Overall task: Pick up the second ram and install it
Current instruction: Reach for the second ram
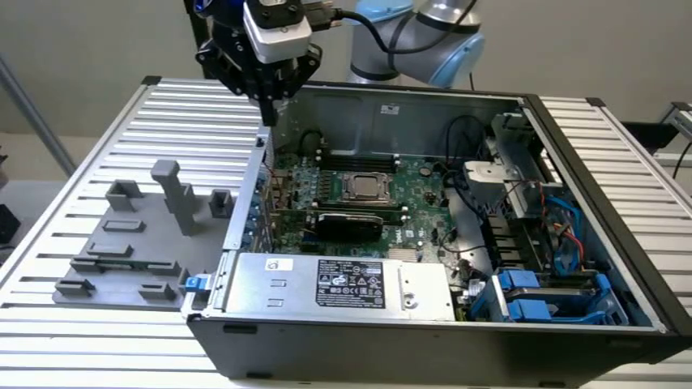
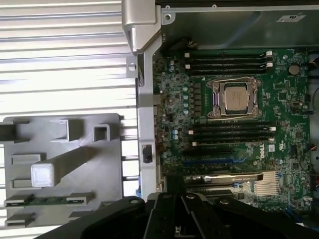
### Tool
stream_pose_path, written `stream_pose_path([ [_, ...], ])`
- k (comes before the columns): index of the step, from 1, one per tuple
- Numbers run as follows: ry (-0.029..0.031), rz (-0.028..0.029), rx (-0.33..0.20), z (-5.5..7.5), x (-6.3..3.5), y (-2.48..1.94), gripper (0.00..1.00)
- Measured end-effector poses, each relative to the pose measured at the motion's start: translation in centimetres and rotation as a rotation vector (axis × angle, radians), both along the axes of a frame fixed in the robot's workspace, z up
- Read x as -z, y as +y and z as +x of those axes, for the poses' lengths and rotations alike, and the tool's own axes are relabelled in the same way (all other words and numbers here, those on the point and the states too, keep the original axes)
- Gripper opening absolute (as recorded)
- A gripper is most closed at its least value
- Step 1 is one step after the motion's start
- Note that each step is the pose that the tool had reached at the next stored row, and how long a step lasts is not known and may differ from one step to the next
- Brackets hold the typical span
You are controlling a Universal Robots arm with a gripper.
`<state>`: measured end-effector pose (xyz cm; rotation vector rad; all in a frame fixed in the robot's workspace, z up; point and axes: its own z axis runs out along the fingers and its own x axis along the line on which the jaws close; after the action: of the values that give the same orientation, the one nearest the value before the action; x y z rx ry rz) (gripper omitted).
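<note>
On the grey fixture plate (image 2: 112, 149), out on the slatted table (image 2: 65, 59) beside an open computer case (image 1: 519, 105), lies the second ram (image 2: 47, 200). It is a thin green stick, cradled lengthwise between two grey end clips near the plate's edge. It sits well apart from the green motherboard (image 2: 294, 134) inside the case.

Judging from this, the step in hand is the reach for the stick; the pick-up is not yet done. To do it well, the fingers would need to spread before coming down (pressed together as they are, they would only knock the board). They should straddle the stick's thin faces near its middle and close on bare board, not on the chips. A straight lift out of the clips, with no twist, should keep the stick square in the grip. It could then meet one of the black memory slots (image 2: 232, 135) beside the square processor socket (image 2: 235, 98) evenly. Whether any slot is already filled is too hard to tell.

The robot's claw (image 1: 267, 116) hangs above the case's corner, by the metal side wall (image 2: 147, 124) that stands between plate and motherboard. Its two dark fingers are pressed together with nothing pinched between them, and they touch nothing. In the wrist view the claw (image 2: 174, 185) sits just beside that wall, nearer the case than the stick.
</note>
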<state>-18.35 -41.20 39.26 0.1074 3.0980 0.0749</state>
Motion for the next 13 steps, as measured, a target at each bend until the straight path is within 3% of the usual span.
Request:
stream_pose_path([
  [13,-0.0023,-0.0044,0.0,-3.0,0.02,-1.05,0.11],
])
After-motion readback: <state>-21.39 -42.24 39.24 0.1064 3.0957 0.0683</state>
